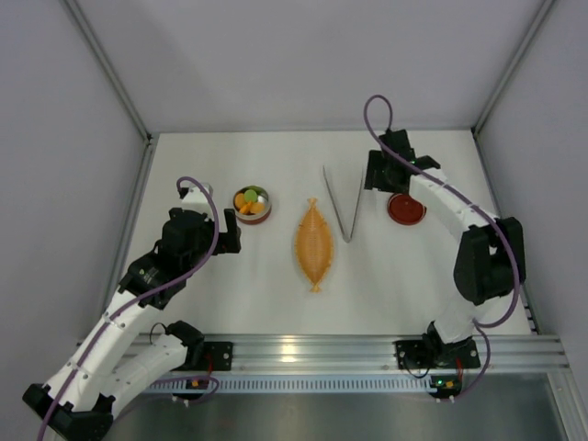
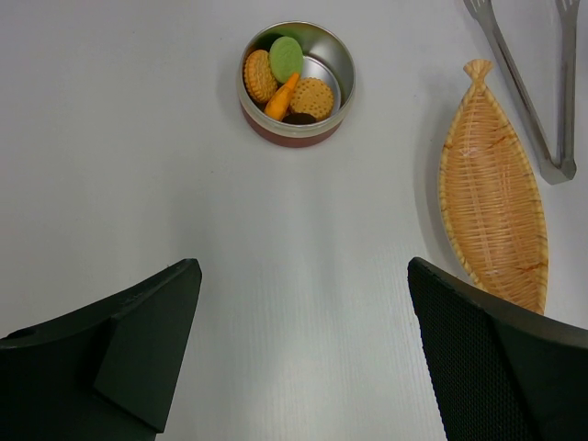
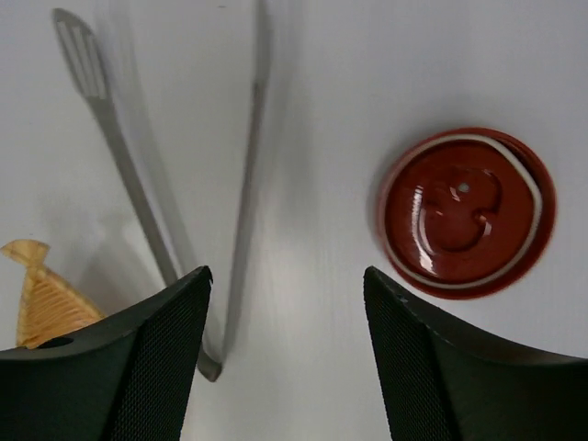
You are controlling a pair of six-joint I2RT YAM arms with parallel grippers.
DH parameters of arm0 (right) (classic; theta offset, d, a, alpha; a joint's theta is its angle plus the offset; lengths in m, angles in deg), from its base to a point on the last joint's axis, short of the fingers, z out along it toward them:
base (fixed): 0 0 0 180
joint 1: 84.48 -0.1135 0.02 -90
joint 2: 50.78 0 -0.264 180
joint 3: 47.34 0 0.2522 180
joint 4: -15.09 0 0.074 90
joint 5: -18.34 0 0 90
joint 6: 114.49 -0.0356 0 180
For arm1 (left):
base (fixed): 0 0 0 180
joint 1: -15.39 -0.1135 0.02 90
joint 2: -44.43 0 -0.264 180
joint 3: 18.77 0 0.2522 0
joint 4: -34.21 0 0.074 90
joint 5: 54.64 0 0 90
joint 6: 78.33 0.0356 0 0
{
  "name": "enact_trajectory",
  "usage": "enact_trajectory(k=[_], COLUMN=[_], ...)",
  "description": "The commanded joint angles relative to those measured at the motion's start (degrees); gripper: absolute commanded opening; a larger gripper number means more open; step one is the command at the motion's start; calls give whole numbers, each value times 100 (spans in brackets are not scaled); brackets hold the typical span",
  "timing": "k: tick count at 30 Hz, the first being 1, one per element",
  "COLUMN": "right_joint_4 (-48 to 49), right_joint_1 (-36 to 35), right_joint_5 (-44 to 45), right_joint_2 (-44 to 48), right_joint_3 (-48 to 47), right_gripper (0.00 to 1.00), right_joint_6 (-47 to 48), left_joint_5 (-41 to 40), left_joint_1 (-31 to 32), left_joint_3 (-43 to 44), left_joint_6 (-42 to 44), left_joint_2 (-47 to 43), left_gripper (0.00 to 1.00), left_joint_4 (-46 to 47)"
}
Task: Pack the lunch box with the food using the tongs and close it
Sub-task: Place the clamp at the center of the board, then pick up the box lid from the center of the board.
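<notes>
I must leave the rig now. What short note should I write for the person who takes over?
Left gripper: fingers open, empty, near the lunch box.
Right gripper: fingers open, empty, above the table between the tongs and the red lid.
Done: the food is in the lunch box; the orange woven tray is empty; the tongs are laid down.
Left: put the red lid on the lunch box.

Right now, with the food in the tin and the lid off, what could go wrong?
1. The food is piled in the lunch box, some pieces tilted up toward the rim; the lid may not seat flat.
2. The lid lies flat on the table, so the open right tool could slip or shove it.
3. The tongs and orange tray lie between lid and lunch box; a low carry might snag them.
</notes>
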Motion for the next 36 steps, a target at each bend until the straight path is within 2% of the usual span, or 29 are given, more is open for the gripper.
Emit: enact_trajectory(k=[1,8,17,36], right_joint_4=[133,572,968,1144], right_joint_1=[1015,1897,2582,2653], right_joint_5=[-3,-82,-249,-460], right_joint_2=[681,973,700,-47], right_joint_3=[617,1725,2017,1586], right_gripper=[65,54,39,36], right_joint_6=[-422,-598,-853,-985], left_joint_5=[-6,55,82,29], left_joint_1=[-22,-22,-14,-14], left_joint_3=[-45,-45,-45,-54], left_joint_6=[-4,-4,5,5], left_joint_2=[-81,-64,-20,-3], left_gripper=[99,99,99,99], left_joint_4=[116,134,125,125])
